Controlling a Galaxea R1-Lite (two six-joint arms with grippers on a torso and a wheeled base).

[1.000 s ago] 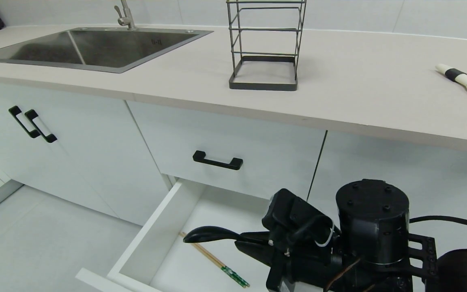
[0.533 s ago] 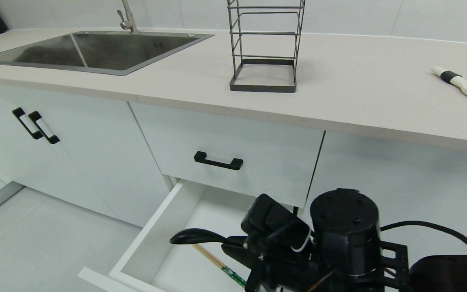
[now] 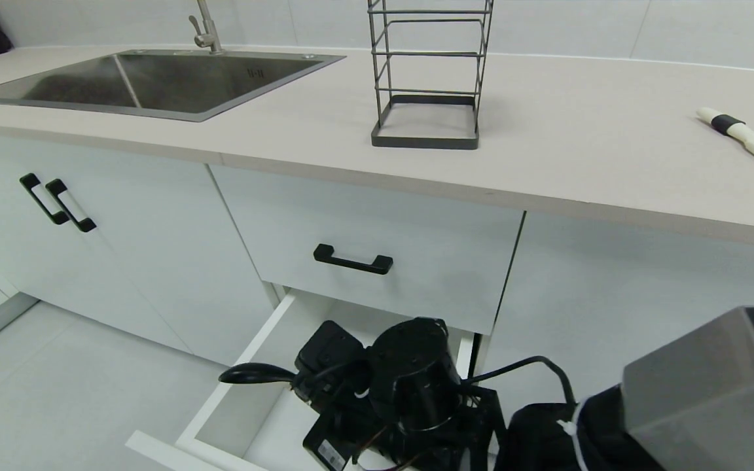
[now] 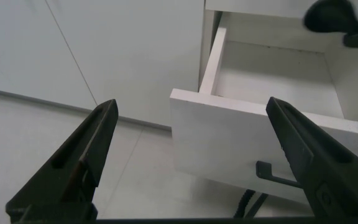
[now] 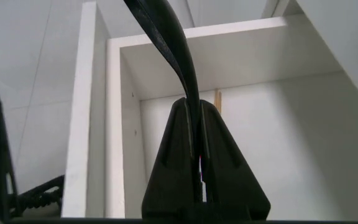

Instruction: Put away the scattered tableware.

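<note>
- The counter (image 3: pixel 580 163) ran across the top, with the sink (image 3: pixel 154 78) at the far left. Nothing needed doing up there for this step.
- The bottom drawer (image 3: pixel 246 366) was pulled out, and its inside was white and roomy. I think this was where the spoon should go.
- A wire rack (image 3: pixel 426 78) stood on the counter, well away from the drawer.
- The left gripper (image 4: pixel 191 109) was spread wide and held nothing. It hung in front of the drawer's front board (image 4: pixel 241 143). It should best keep out of the way.
- The right gripper (image 3: pixel 302 379) was down low over the drawer and pinched tight on the spoon's handle.
- The black spoon (image 3: pixel 252 374) stuck out to the left from that pinch. Its round end looked to be over the drawer's left wall (image 5: pixel 114 124), not over the floor of the drawer.
- So the arm should slide a bit toward the middle first. Then it should go down slowly until the spoon is near the drawer floor, and only then let go. A drop from high up could bang or bounce out.
- A white tool (image 3: pixel 750 140) with a black band lay on the counter at the far right. It looked like it was not yet put away.
- A pair of thin wooden chopsticks (image 5: pixel 218 102) lay deep in the drawer. The spoon should be laid beside them, not on them.
</note>
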